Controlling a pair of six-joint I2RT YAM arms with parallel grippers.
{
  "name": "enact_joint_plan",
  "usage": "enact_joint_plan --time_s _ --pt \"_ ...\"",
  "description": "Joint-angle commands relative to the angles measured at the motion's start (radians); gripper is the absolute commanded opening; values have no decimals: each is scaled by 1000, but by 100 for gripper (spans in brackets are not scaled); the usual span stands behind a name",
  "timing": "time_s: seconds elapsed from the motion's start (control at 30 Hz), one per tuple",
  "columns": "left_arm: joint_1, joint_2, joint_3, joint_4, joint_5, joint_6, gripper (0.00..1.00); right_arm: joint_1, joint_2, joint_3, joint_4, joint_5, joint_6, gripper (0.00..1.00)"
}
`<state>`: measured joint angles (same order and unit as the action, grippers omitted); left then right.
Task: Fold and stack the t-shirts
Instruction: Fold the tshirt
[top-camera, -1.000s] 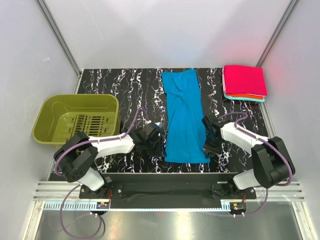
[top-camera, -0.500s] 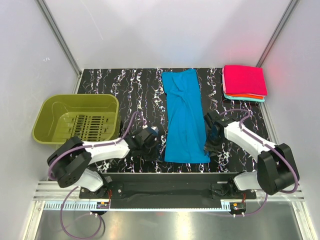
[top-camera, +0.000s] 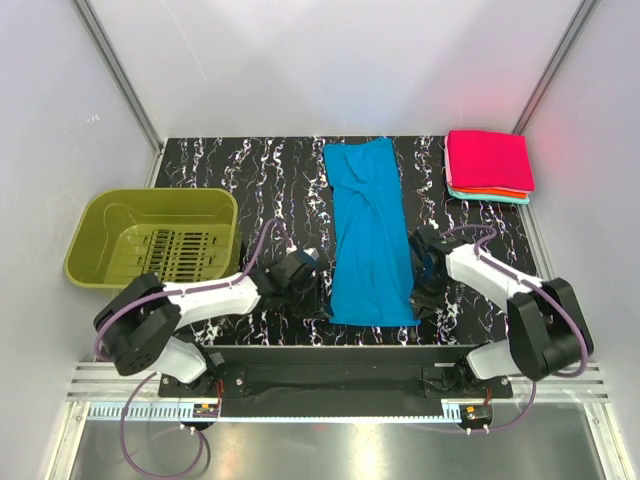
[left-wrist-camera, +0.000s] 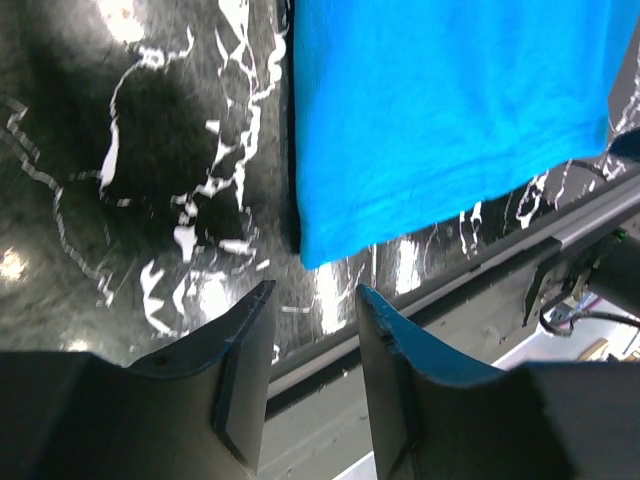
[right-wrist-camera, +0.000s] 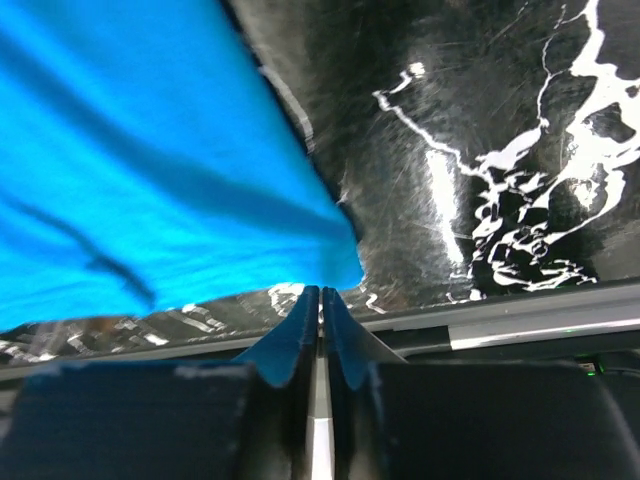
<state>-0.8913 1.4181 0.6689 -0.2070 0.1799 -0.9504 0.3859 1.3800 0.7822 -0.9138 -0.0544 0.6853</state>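
A bright blue t-shirt (top-camera: 368, 230), folded into a long strip, lies flat down the middle of the table. Its near left corner (left-wrist-camera: 440, 110) sits just ahead of my left gripper (left-wrist-camera: 315, 295), which is open with nothing between its jaws. In the top view the left gripper (top-camera: 312, 290) stands beside that corner. My right gripper (right-wrist-camera: 321, 292) is shut, its tips right at the shirt's near hem (right-wrist-camera: 150, 180) close to the right corner, with no cloth seen between them. A folded stack of t-shirts, magenta-pink (top-camera: 488, 160) over orange (top-camera: 495, 192) and pale teal, rests at the back right.
An olive-green plastic basket (top-camera: 150, 240) stands off the table's left side. The table's near metal rail (right-wrist-camera: 520, 325) runs just below both grippers. Bare black marbled tabletop (top-camera: 250, 180) lies between the basket and the blue shirt.
Both arms shifted slightly beside the shirt's near corners. The left jaws shut and opened again. The blue shirt has barely moved.
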Motion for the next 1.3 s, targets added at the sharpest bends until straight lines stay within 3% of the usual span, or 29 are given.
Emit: enact_joint_plan --time_s 0.0,0.2,0.37,0.53,0.6,0.73,0.77,0.9,1.07,1.27 --pt "-3 44 50 43 -8 -1 43 -2 56 -18 33 -7 -3 8" --pt "-5 102 58 72 -13 -1 45 -2 123 -18 29 -12 -4 8" --pt "-5 148 58 96 -5 6 45 -4 87 -15 26 -2 5 9" --pt "-5 174 58 112 0 5 45 -4 -33 40 -52 10 19 21" --pt "-5 186 67 112 9 2 40 -7 -53 57 -69 4 14 24" --pt "-5 203 72 110 24 -2 12 -7 -87 83 -79 -47 14 24" --pt "-3 199 70 104 26 -2 0 -7 -93 92 -83 -45 11 27" --pt "-1 139 63 11 -20 12 0 -7 -157 78 -96 -18 -20 38" --pt "-3 32 44 -98 -89 27 0 -8 -222 -9 -48 -116 16 36" --pt "-3 -28 -24 -111 -97 2 0 -5 -266 -101 16 -162 46 36"
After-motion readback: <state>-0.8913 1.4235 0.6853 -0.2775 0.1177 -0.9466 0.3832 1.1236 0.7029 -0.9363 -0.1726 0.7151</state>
